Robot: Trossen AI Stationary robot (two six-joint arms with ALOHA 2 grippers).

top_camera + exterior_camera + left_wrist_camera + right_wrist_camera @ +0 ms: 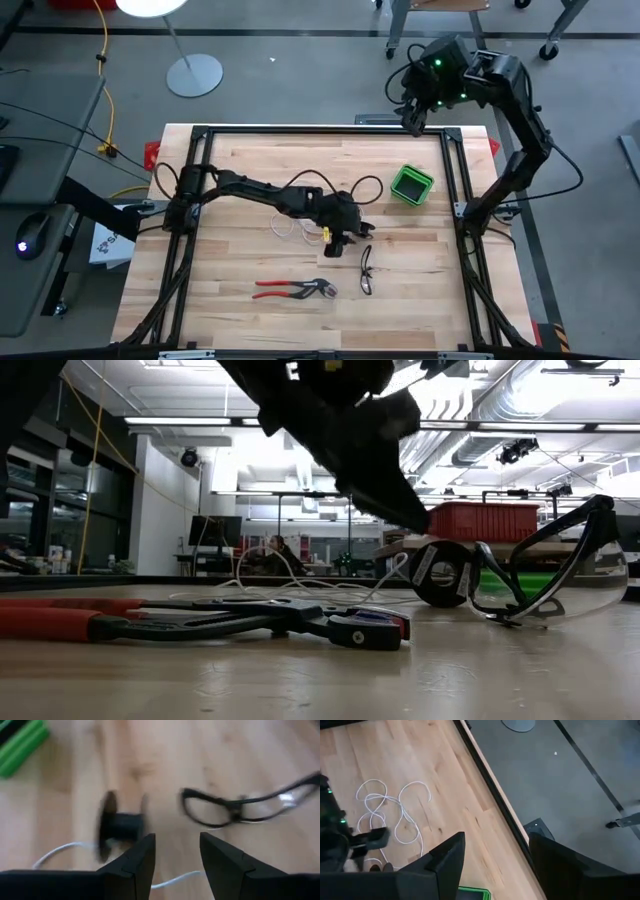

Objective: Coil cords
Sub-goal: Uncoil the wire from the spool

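The thin white cord lies in loose loops on the wooden table near its middle; it also shows in the right wrist view. One end runs to the small black spool, which rests on its two flange rims. My left gripper is open and hovers just above and beside the spool; in its wrist view the spool is off to one side of the fingers. My right gripper is open and empty, raised over the table's far right corner.
Clear safety glasses lie just beside the spool. Red-handled pliers lie toward the near edge. A green box stands at the far right. A black frame runs around the tabletop.
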